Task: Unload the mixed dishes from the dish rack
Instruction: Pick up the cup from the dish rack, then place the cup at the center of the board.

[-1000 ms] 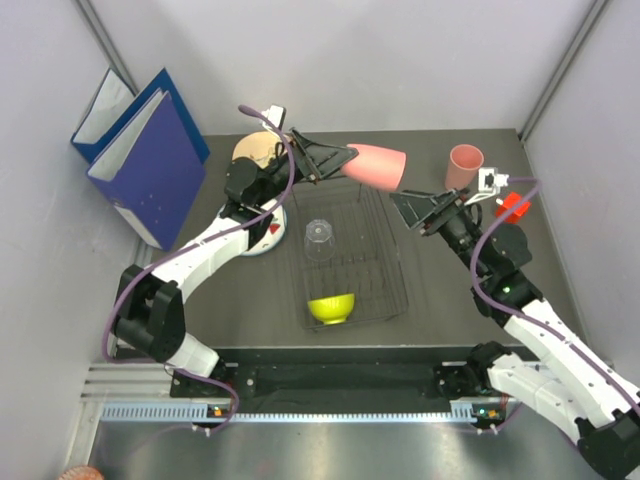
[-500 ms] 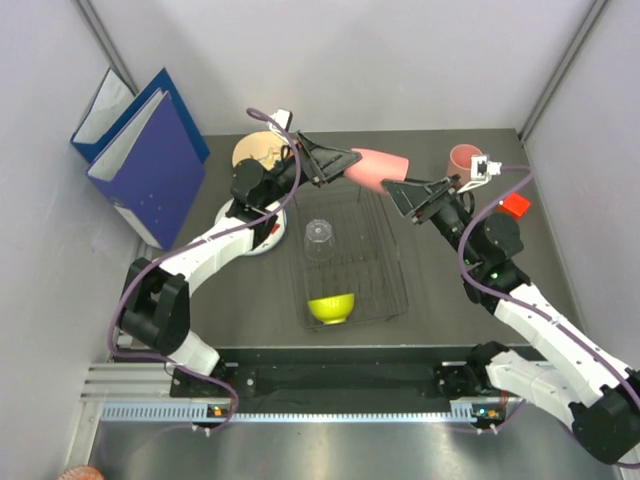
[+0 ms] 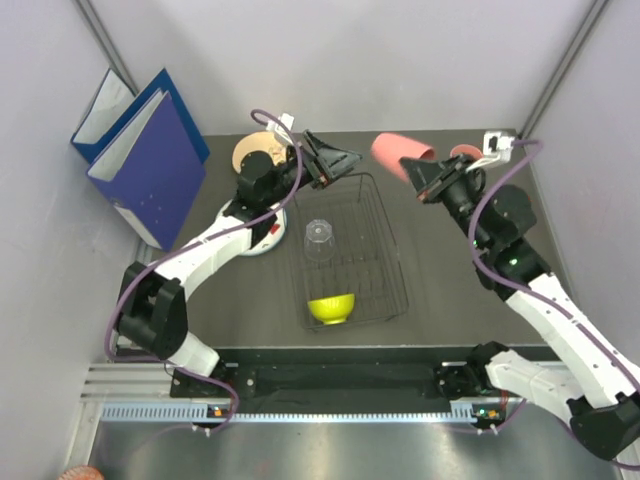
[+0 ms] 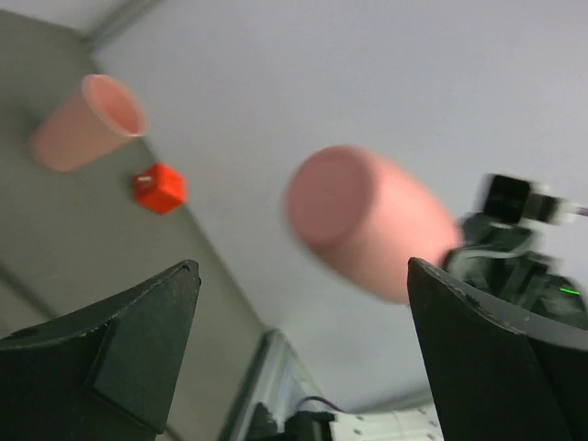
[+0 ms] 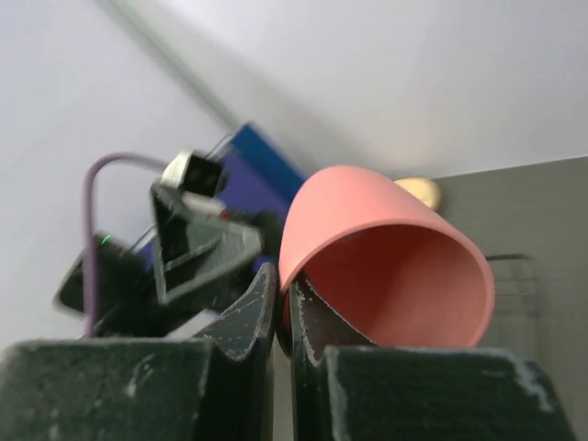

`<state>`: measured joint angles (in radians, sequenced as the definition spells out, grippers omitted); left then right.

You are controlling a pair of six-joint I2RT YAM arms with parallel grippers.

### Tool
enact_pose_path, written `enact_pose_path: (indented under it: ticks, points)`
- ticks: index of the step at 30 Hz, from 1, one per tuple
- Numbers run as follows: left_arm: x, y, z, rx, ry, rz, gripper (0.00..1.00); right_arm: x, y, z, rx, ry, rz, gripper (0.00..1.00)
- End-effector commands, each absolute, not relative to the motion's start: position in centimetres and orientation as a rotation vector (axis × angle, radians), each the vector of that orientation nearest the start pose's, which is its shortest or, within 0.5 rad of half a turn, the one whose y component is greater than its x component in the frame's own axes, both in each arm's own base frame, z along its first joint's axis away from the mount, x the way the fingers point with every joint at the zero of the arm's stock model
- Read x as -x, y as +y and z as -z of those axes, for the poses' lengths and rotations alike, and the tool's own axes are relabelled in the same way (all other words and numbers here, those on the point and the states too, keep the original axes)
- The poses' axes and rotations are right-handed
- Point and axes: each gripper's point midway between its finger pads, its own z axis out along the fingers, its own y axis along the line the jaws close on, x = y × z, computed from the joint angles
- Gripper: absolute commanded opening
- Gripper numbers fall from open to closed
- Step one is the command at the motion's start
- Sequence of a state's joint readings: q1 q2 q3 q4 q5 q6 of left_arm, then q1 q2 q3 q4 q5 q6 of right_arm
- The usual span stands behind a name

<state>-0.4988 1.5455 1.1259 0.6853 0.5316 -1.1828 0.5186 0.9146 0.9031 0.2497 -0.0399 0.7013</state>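
My right gripper (image 3: 424, 176) (image 5: 283, 308) is shut on the rim of a pink cup (image 3: 399, 154) (image 5: 386, 248) (image 4: 372, 220), which it holds on its side in the air past the far right corner of the black wire dish rack (image 3: 385, 225). One finger is inside the cup, the other outside. My left gripper (image 3: 338, 160) (image 4: 301, 276) stands open and empty above the rack's far edge, a short gap from the cup's base. A clear glass (image 3: 318, 238) and a lime-yellow bowl (image 3: 331, 308) sit in the rack. A second pink cup (image 3: 463, 153) (image 4: 87, 122) stands on the table at the far right.
A tan plate (image 3: 252, 150) and a white plate with red prints (image 3: 264, 238) lie on the table left of the rack, partly under my left arm. A blue binder (image 3: 150, 160) leans at the far left. A small red cube (image 4: 159, 187) sits near the standing cup.
The pink cup passed from my left gripper to my right one. The left jaws opened and the right jaws shut on the rim. The right arm drew the cup rightward, away from the left gripper.
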Motion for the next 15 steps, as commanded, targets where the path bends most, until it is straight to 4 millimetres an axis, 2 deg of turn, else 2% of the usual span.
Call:
enact_pose_path:
  ticks: [1,2,3,4,5,6,7,8,9,10,11,12,13,14,15]
  points:
    - [-37.6,-28.5,-37.7,0.11,1.653,1.303,0.99,-31.9,13.7,-44.1,-0.258,1.454,-0.614,0.0]
    - [-38.1,-27.7,-37.3,0.151,1.665,1.264,0.99,-32.6,12.4,-44.4,-0.297,1.462,-0.557,0.0]
    - [-38.9,-26.5,-36.7,0.205,1.67,1.219,0.99,-34.0,11.4,-42.4,-0.338,1.542,-0.463,0.0]
    - [-39.0,-25.8,-35.7,0.259,1.71,1.191,0.99,-34.4,10.4,-44.5,-0.382,1.519,-0.448,0.0]
    - [-39.1,-25.4,-35.0,0.291,1.733,1.169,0.99,-35.5,8.4,-44.1,-0.443,1.55,-0.38,0.0]
    - [-39.5,-24.7,-34.3,0.324,1.751,1.142,0.99,-37.1,7.8,-43.3,-0.478,1.625,-0.33,0.0]
    - [-39.4,-24.3,-33.2,0.353,1.799,1.115,0.99,-37.8,7.2,-42.9,-0.52,1.653,-0.31,0.0]
    - [-39.4,-24.0,-32.6,0.368,1.815,1.099,0.99,-40.1,5.9,-41.0,-0.574,1.706,-0.241,0.0]
    - [-39.4,-23.6,-32.1,0.387,1.83,1.08,0.99,-40.0,5.0,-41.4,-0.611,1.738,-0.201,0.0]
    - [-39.2,-23.5,-32.0,0.391,1.832,1.076,0.99,-40.6,4.6,-41.0,-0.643,1.763,-0.176,0.0]
    - [-39.1,-23.3,-31.3,0.398,1.844,1.068,0.99,-42.7,4.2,-38.7,-0.663,1.832,-0.113,0.0]
    - [-39.0,-23.1,-31.2,0.4,1.844,1.063,0.99,-43.0,3.8,-40.3,-0.684,1.813,-0.101,0.0]
    - [-38.8,-22.9,-31.2,0.407,1.84,1.058,0.99,-43.0,3.3,-38.7,-0.707,1.884,-0.047,0.0]
    - [-38.7,-22.9,-30.9,0.408,1.845,1.056,0.99,-44.1,3.0,-36.8,-0.719,1.937,-0.002,0.0]
    - [-38.7,-22.9,-30.6,0.409,1.851,1.055,0.99,-44.4,2.9,-36.9,-0.726,1.943,-0.003,0.0]
